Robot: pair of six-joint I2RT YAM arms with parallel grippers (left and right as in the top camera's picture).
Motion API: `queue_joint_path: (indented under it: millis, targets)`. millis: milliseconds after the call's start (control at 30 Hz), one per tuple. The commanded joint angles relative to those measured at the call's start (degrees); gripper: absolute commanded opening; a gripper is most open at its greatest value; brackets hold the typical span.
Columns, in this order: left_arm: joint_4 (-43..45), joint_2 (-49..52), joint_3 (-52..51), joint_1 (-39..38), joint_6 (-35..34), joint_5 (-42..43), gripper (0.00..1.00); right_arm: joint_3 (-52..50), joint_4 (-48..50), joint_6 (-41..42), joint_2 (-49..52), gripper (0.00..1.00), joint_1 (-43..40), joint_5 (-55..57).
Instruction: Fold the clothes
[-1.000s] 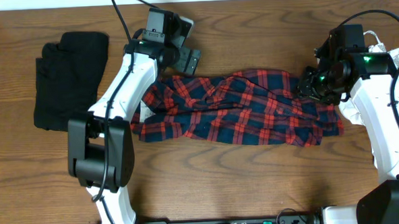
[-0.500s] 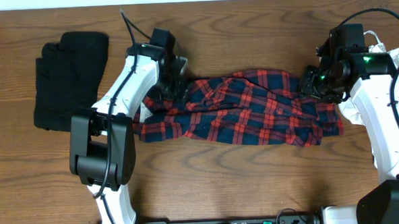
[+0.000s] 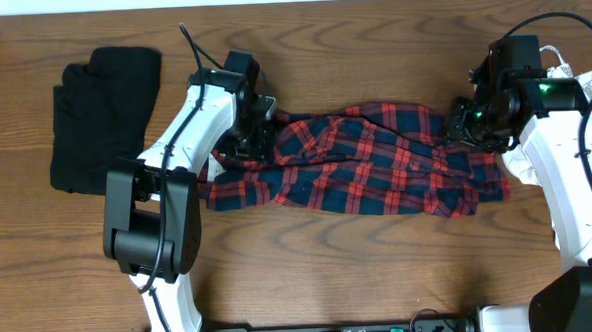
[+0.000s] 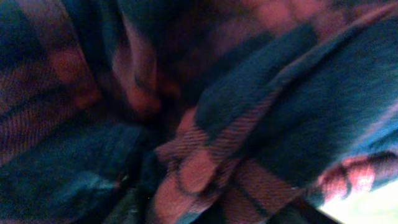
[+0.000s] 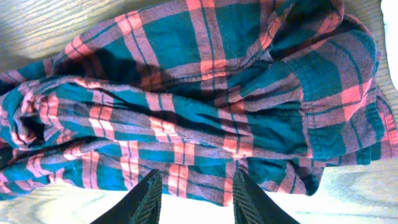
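**Hazards**
1. At the left gripper (image 3: pixel 253 138), the wrist view shows only dark, blurred folds of the plaid shirt (image 3: pixel 356 168) pressed close to the lens. We judge that a closure here can catch several layers at once. A lift would then drag a bundle rather than one edge.
2. At the right gripper (image 5: pixel 198 182), the shirt's hem lies well below the fingertips. We judge that a shallow bite can slip off once the cloth comes under tension.
3. The shirt lies crumpled lengthwise on the table (image 3: pixel 381 272). If its two ends rise unevenly, the wrinkles fold in.
4. The black garment (image 3: pixel 104 119) lies well apart, beyond the shirt's left end, and we expect no interference from it.

**Pose**
- The left arm reaches forward and bends down onto the shirt's left end. We cannot tell whether its jaws grip cloth.
- The right arm reaches to the shirt's upper right end. Its fingers stand partly apart, and they do not pinch the hem.
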Motion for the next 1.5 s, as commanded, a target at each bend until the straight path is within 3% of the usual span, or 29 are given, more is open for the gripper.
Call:
queue_joint_path:
  millis: [0, 133, 233, 333, 400, 467, 600, 933, 1267, 1367, 1467]
  targets:
    - [-4.3, 0.2, 0.0, 0.1, -0.8, -0.4, 0.52, -0.1, 0.2, -0.9, -1.2, 0.36, 0.3, 0.8]
    - [-9.1, 0.2, 0.0, 0.1, -0.8, -0.5, 0.43, -0.1, 0.4, -0.9, -1.1, 0.36, 0.3, 0.8]
    - [-10.6, 0.2, 0.0, 0.1, -0.8, -0.5, 0.43, -0.2, 0.4, -0.9, -1.1, 0.36, 0.3, 0.9]
    - [-9.3, 0.2, 0.0, 0.1, -0.8, -1.1, 0.58, -0.2, 0.4, -0.9, -1.1, 0.36, 0.3, 0.8]
    - [-7.1, 0.2, 0.0, 0.1, -0.8, -4.7, 0.63, -0.5, 0.4, -0.9, -1.1, 0.36, 0.3, 0.8]
    - [-5.0, 0.2, 0.0, 0.1, -0.8, -9.0, 0.74, -0.8, 0.4, -0.9, -1.1, 0.36, 0.3, 0.8]
    - [-4.6, 0.2, 0.0, 0.1, -0.8, -13.6, 0.74, -1.0, 0.2, -0.9, -1.1, 0.36, 0.3, 0.8]
    - [-3.3, -3.2, 0.2, 0.1, -2.3, -13.6, 0.75, -1.0, 0.4, -0.9, -1.1, 0.37, 0.3, 0.8]
    - [2.7, -13.2, 0.2, 0.1, -2.3, -13.6, 0.84, -1.0, 1.2, -0.9, -1.1, 0.36, 0.3, 0.8]
    - [4.4, -14.6, 0.2, 0.0, -2.3, -12.2, 0.84, -1.0, 1.8, -5.2, -1.1, 0.30, 0.4, -0.5]
    - [8.6, -14.8, 0.2, -0.1, -2.3, -2.4, 0.75, -1.0, 2.6, -10.3, -1.1, 0.09, 0.5, -4.4]
